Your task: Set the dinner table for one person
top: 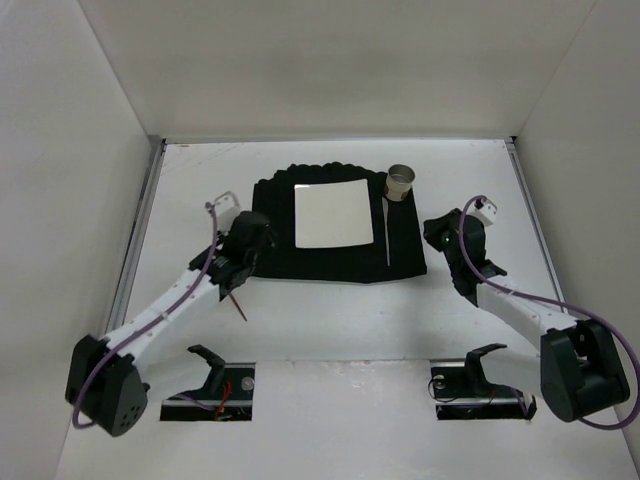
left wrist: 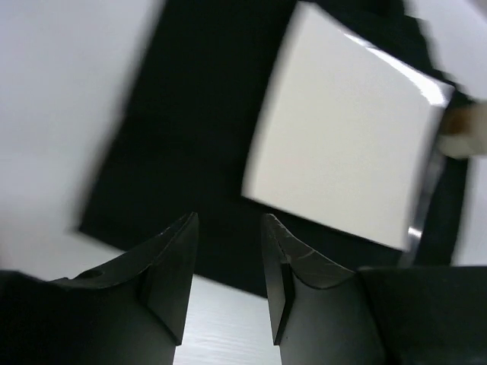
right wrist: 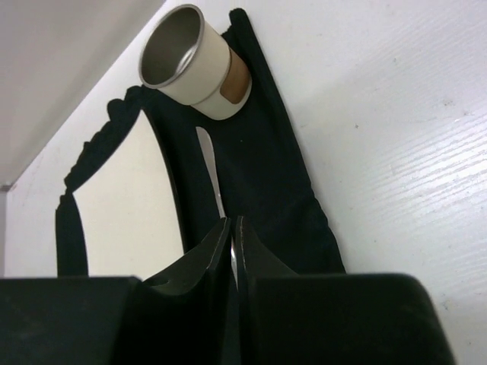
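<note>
On the white dinner table [top: 330,330] lies a black cloth mat [top: 400,250] with a square white plate [top: 333,215] on it. A silver knife [top: 386,235] lies on the mat right of the plate, and a metal cup [top: 401,181] stands at the mat's far right corner. My left gripper [top: 250,250] hovers at the mat's near left edge. Seen from the left wrist, it [left wrist: 228,220] is open and holds nothing, with the plate [left wrist: 350,144] ahead. My right gripper [top: 432,226] is just right of the mat, shut [right wrist: 233,220], pointing at the knife [right wrist: 209,163] and cup [right wrist: 190,65].
A thin dark utensil [top: 238,306] lies on the table under the left arm, near the mat's front left corner. White walls enclose the table on three sides. Two black mounts [top: 212,372] [top: 470,372] sit at the near edge.
</note>
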Tool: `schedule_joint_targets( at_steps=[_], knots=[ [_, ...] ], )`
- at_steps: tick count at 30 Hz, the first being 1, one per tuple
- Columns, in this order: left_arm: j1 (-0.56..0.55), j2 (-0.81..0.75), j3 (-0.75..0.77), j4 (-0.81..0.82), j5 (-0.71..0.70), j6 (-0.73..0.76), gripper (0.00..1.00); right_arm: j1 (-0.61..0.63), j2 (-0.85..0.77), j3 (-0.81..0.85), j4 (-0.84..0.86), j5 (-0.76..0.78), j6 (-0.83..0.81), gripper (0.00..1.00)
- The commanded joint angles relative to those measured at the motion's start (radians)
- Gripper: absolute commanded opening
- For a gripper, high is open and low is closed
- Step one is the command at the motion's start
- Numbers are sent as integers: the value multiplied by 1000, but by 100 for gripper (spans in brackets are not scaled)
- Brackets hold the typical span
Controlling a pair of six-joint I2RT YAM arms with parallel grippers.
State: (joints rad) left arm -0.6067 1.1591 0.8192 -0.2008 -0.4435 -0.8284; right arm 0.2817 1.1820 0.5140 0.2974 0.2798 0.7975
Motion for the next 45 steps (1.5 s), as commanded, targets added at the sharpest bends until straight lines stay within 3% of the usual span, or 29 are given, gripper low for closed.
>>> schedule_joint_targets(
  at_steps=[1, 5, 11, 22, 30, 37, 41, 45],
  knots=[
    [95, -146, -104, -296, -95, -6, 37, 0, -61, -26, 69, 25, 5, 14],
    [205, -228, -208, -382, -83, -2, 38, -19, -91, -51, 80, 51, 19, 18],
    [301, -181, -291, -352, -14, 5, 34, -16, -71, -46, 92, 38, 14, 22],
    [285, -88, -321, -201, 26, 29, 31, 1, 24, 6, 95, -25, -9, 25],
    [317, 17, -331, -160, 86, 22, 24, 3, 33, 11, 97, -34, -18, 25],
    [327, -16, -307, -178, 92, 43, 7, 3, 37, 11, 97, -30, -20, 26],
    [310, -81, -227, -221, 51, 104, 6, 3, 42, 12, 97, -28, -20, 26],
    [270, -32, -91, -200, 46, 198, 7, 3, 61, 18, 97, -34, -17, 26]
  ],
)
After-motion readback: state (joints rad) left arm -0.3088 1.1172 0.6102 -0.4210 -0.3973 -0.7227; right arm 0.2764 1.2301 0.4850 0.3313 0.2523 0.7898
